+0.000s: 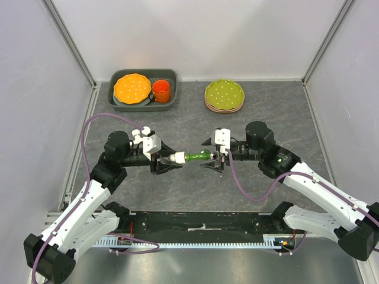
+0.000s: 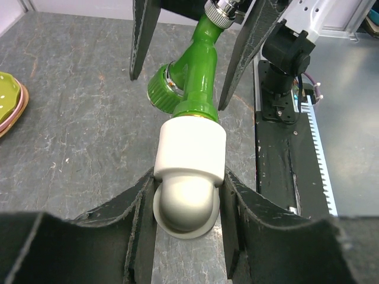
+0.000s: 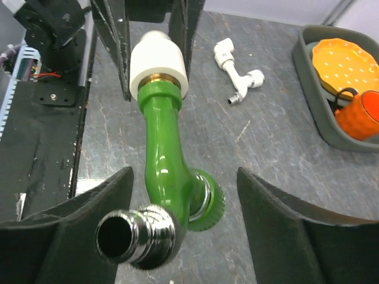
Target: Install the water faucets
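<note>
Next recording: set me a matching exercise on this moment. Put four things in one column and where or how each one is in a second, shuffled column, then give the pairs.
Things
1. green faucet
2. white faucet
3. orange cup
4. right gripper

Place or state
A. lying loose on the table
B. open, fingers either side of the green faucet's metal end
C. in the grey tray
D. clamped by its white end in the left gripper

Pairs: 1-D, 2-A, 3-C, 4-B

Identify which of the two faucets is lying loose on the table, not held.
The all-white faucet, lying alone on the grey table. The green faucet is up off the table, its white end clamped between the left arm's fingers.
</note>
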`<action>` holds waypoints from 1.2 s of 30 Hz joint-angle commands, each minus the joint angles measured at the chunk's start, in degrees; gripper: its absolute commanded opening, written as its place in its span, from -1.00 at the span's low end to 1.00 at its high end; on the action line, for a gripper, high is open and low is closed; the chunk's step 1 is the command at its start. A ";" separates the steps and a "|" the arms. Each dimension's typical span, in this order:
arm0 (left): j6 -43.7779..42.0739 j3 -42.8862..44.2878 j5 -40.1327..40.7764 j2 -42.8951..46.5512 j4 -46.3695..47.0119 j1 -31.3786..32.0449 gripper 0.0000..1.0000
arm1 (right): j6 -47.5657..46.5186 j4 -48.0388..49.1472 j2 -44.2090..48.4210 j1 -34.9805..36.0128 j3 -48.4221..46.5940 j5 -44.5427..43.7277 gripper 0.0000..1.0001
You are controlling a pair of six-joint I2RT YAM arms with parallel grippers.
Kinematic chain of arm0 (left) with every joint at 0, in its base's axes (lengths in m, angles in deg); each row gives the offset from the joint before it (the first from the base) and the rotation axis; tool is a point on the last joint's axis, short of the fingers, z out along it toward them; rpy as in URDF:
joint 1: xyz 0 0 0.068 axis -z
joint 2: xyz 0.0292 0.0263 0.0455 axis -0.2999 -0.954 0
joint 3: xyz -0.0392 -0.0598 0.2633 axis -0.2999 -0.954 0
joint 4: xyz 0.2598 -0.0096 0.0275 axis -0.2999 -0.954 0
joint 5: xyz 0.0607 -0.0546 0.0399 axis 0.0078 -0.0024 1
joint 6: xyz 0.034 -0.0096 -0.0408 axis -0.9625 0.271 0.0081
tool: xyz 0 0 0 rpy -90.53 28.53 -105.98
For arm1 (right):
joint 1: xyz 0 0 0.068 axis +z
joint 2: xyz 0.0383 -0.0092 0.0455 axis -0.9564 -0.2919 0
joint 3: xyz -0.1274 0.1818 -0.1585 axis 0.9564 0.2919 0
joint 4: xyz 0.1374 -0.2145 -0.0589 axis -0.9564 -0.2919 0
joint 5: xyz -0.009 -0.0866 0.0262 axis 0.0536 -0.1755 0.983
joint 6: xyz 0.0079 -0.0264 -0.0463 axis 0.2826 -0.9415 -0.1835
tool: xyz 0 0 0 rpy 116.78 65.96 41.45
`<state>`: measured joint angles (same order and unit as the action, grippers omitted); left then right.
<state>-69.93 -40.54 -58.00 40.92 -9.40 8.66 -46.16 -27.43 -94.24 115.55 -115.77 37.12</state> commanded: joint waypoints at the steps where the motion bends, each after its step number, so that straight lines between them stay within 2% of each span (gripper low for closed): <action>1: 1.94 -0.12 -2.62 0.39 4.92 -0.18 -0.96 | 1.81 5.90 -1.98 -0.07 -2.88 6.47 0.42; 2: 1.94 -0.21 -2.53 0.30 4.92 -0.18 -0.96 | 3.03 7.04 -2.16 -0.07 -2.79 6.64 0.22; 4: 1.60 -0.29 -2.27 0.30 4.92 -0.18 -0.96 | 4.53 8.10 -2.34 -0.07 -2.61 6.91 0.03; 5: 1.24 -0.38 -2.09 0.30 4.66 -0.18 -0.96 | 6.02 8.98 -2.34 -0.07 -2.53 6.73 -0.16; 7: 0.45 -0.38 -1.13 0.56 4.22 -0.18 -0.96 | 7.52 9.07 -2.60 -0.07 -2.53 6.30 -0.38; 8: -0.68 -0.47 -0.60 0.83 3.52 -0.18 -0.96 | 8.31 9.33 -2.60 -0.07 -2.53 6.12 -0.69; 10: -2.09 -0.73 1.33 1.79 2.90 -0.01 -0.96 | 11.64 9.69 -2.69 -0.07 -2.53 5.51 -1.00; 15: -8.15 -1.35 8.09 5.13 0.37 2.62 -0.97 | 22.97 10.30 -4.00 -0.16 -3.31 2.78 -1.00; 20: -18.06 -0.65 23.20 7.15 -4.39 10.35 -0.97 | 36.95 10.30 -6.73 -0.60 -5.25 2.16 -1.00; 21: -19.40 -0.56 25.66 7.85 -4.92 13.50 -0.97 | 38.54 10.30 -7.17 -0.86 -5.60 3.38 -1.00; 22: -20.81 -0.47 30.30 8.21 -5.62 14.84 -0.97 | 40.38 10.30 -7.95 -1.12 -6.04 4.09 -1.00; 25: -27.65 -0.21 37.60 9.00 -7.20 18.80 -0.97 | 45.66 10.30 -9.80 -2.79 -7.00 7.52 -1.00; 31: -35.84 -0.03 48.69 7.60 -8.26 25.48 -0.96 | 53.40 12.32 -12.88 -5.60 -7.89 12.17 -1.00; 36: -38.13 -2.39 55.03 6.89 -4.68 28.99 -0.76 | 60.16 16.97 -15.25 -6.84 -7.80 14.73 -1.00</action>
<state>-101.91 -41.83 -7.77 48.41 -19.70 34.27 4.46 -21.81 -107.94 109.36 -119.97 51.94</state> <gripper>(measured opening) 0.470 0.354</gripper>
